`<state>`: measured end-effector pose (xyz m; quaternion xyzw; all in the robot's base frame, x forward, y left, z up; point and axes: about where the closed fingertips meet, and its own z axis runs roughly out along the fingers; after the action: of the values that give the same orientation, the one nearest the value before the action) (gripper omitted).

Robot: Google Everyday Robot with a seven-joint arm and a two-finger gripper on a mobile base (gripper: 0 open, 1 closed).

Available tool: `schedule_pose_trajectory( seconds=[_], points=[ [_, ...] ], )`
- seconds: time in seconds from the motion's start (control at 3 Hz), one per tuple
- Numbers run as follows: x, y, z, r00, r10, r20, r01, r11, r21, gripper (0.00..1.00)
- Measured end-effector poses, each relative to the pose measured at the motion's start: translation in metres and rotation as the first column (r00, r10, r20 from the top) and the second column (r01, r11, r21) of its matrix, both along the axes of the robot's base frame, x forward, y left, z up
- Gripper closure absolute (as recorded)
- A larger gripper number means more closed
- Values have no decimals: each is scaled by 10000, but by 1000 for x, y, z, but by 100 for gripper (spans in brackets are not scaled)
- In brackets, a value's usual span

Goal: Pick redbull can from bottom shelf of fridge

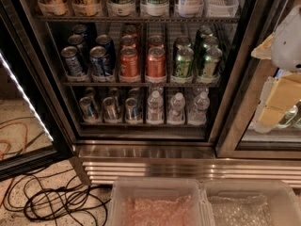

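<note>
Fridge [150, 153] open, the redbull can [110, 109] sits untouched on the bottom shelf [141, 125]; the gripper [278, 101] hangs at right, open and empty.

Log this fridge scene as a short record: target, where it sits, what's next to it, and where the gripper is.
target: redbull can, leftmost front of the slim cans, upright
shelf: bottom shelf of the fridge, left half
neighbours: water bottles on the right half
above: rack of soda cans
gripper: gripper at the right edge, outside the fridge, apart from the cans
</note>
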<state>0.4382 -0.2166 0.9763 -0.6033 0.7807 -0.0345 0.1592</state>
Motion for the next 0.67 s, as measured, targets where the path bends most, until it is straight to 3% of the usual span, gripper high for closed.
schedule_pose_trajectory(
  seconds=[0.33,0.67],
  points=[
    [0,0,0,10000,0,0,0,10000,0,0],
    [4,11,-13,9988,-421,239,423,9991,-93,0]
  ],
)
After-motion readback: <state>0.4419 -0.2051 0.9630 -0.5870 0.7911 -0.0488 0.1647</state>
